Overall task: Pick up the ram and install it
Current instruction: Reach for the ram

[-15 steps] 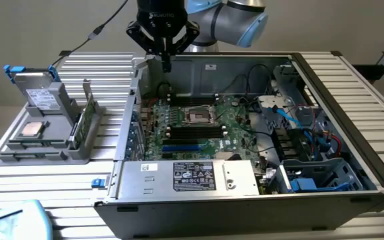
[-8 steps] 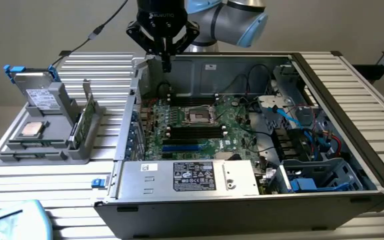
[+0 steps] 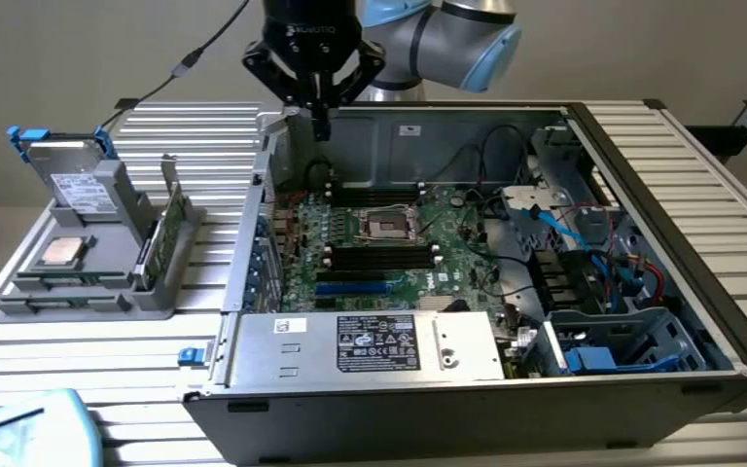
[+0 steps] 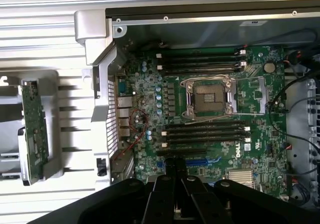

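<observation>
I am watching the hand (image 3: 323, 128) hanging with its fingers pressed together over the rear of the open computer case (image 3: 478, 418), while the ram (image 3: 152, 259) is standing on edge in the grey tray (image 3: 62, 304) on the surface (image 3: 88, 352) at the exterior view's left.
</observation>
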`<state>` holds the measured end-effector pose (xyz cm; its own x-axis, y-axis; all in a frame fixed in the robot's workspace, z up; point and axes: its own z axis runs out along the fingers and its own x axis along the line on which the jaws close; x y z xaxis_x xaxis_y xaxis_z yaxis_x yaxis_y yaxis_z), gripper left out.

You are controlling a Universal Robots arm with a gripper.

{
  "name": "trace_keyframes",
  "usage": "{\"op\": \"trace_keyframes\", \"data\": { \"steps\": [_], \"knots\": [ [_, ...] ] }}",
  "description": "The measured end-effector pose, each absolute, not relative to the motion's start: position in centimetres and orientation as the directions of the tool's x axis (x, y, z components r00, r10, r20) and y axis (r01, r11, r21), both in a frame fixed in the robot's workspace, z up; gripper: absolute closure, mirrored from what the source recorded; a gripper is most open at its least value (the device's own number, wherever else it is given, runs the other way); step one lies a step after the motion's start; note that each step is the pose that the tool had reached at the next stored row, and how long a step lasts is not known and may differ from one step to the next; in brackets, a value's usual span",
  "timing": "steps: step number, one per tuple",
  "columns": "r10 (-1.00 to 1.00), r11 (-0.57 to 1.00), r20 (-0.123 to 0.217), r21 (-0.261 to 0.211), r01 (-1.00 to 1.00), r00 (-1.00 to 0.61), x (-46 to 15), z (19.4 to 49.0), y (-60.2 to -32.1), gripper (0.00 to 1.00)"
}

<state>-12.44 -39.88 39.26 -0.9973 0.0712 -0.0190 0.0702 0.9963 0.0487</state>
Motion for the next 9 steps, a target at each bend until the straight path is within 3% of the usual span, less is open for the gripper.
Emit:
{"op": "trace_keyframes", "data": {
  "steps": [9],
  "knots": [
    [0.071, 0.996, -0.019, 0.049, 0.070, -0.997, -13.44, 39.26, -39.88, 0.90]
  ]
}}
